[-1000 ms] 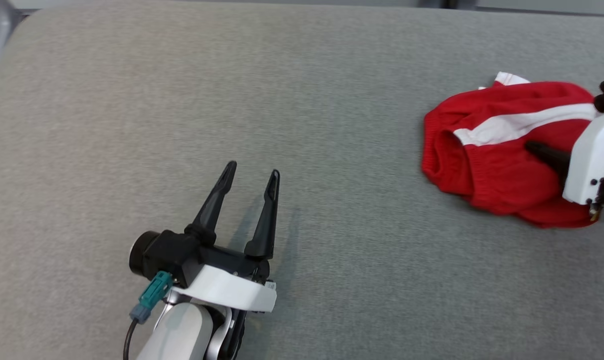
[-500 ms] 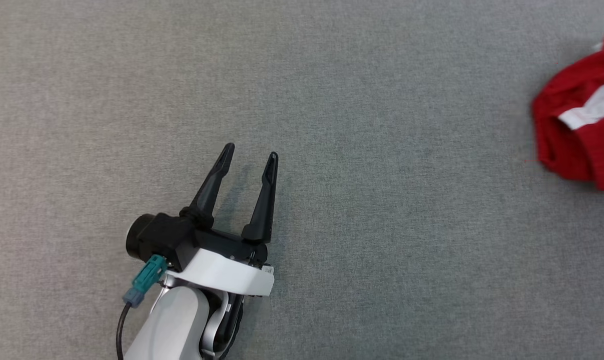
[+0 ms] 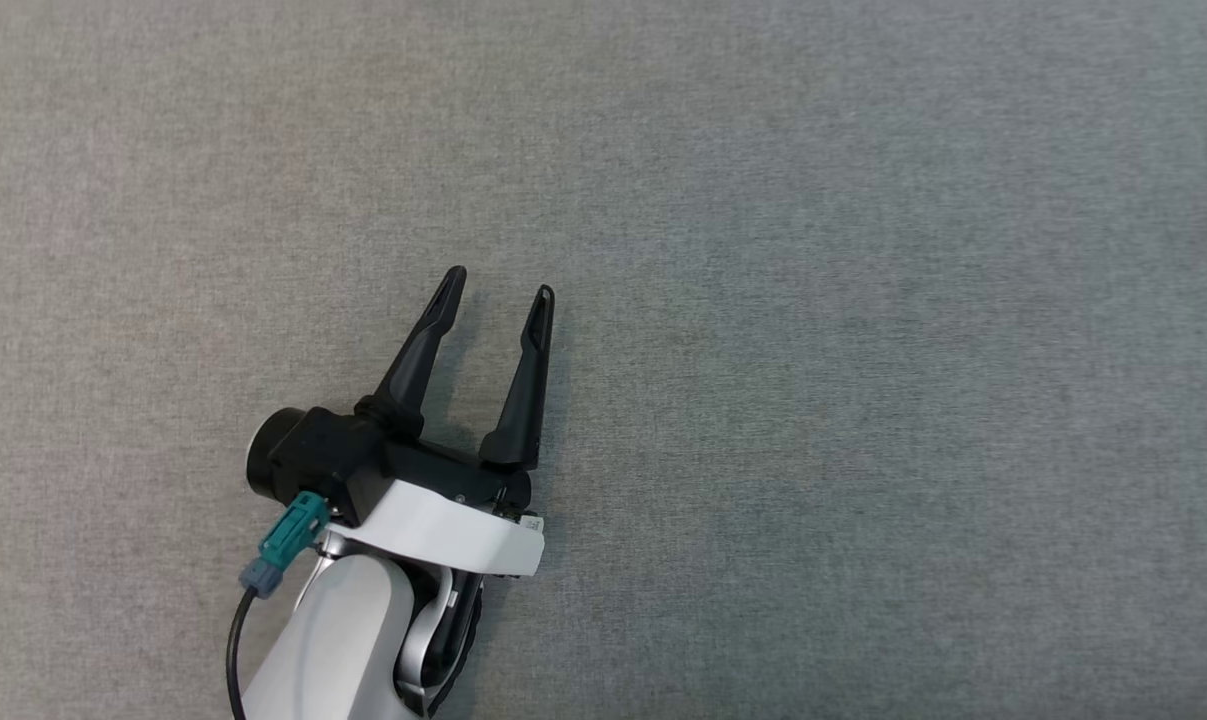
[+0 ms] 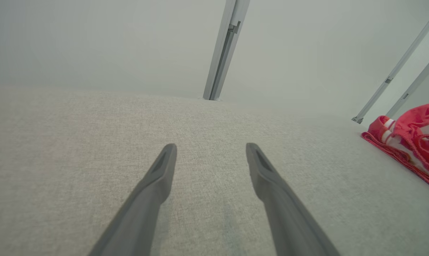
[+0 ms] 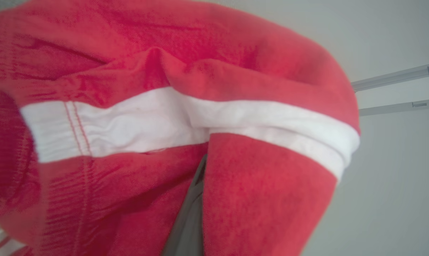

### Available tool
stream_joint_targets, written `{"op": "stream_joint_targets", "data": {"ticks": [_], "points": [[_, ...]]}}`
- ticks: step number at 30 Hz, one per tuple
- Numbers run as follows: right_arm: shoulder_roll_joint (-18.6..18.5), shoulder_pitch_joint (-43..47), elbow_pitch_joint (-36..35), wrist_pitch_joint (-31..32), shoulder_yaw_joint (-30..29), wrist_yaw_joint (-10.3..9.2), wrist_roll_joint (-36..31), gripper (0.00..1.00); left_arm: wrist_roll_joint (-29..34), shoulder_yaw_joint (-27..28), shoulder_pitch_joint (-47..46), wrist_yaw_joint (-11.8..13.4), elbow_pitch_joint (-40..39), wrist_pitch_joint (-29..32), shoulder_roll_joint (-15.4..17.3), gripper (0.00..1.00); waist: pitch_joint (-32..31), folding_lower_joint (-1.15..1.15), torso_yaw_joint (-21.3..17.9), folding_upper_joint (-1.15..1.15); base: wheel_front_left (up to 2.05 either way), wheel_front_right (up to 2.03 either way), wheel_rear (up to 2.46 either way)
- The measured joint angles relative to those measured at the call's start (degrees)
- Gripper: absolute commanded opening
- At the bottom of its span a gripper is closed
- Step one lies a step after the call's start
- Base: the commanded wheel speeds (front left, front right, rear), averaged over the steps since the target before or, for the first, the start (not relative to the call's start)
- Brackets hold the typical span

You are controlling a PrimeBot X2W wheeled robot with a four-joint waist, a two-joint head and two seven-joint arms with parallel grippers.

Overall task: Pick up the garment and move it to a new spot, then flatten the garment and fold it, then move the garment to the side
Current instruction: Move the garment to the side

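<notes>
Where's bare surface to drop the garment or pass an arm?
Nearly all the grey surface is bare: the wide stretch right of the left tool, the strip ahead of its open tips, and the band to its left. It is crowded far to that tool's right, where the red garment bunches around the shut right tool.

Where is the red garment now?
In the left wrist view the red garment is at the far right, on the grey surface; the right gripper grips it.

Looks like a lab test bench tbh: grey fabric-covered tabletop, bare aluminium frame posts, plain pale wall behind.
</notes>
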Motion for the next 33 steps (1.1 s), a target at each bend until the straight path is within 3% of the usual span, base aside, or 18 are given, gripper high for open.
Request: {"op": "stream_joint_targets", "data": {"ticks": [8,9,10,25,33], "points": [[3.30,-1.83,8.49,-3.81,-2.49,0.00,-4.31,0.03,0.67,0.79,-0.58,-0.33,0.35,0.00,-0.01,1.00,3.21,0.00,2.13,0.00,0.00,0.00,0.00],[3.75,-1.97,9.60,-3.88,-2.83,0.01,-4.88,0.20,0.73,0.81,-0.82,-0.52,0.36,0.00,0.00,1.00,3.56,0.00,2.35,0.00,0.00,0.00,0.00],[4.02,-2.07,10.48,-3.98,-3.09,0.00,-5.48,1.00,0.75,0.90,-1.02,-0.58,0.34,0.00,0.00,1.00,3.86,0.00,2.56,0.00,0.00,0.00,0.00],[6.02,-5.34,14.29,-2.70,-3.08,0.01,-10.91,1.00,0.55,1.29,-1.19,-0.31,0.60,0.00,-0.01,1.00,2.21,0.00,2.77,0.00,0.00,0.00,0.00],[2.93,-8.76,11.58,1.78,-2.10,0.00,-10.77,1.00,0.11,1.64,0.07,0.12,0.78,0.00,-0.03,1.00,-1.61,0.00,1.73,0.00,0.00,0.00,0.00]]}}
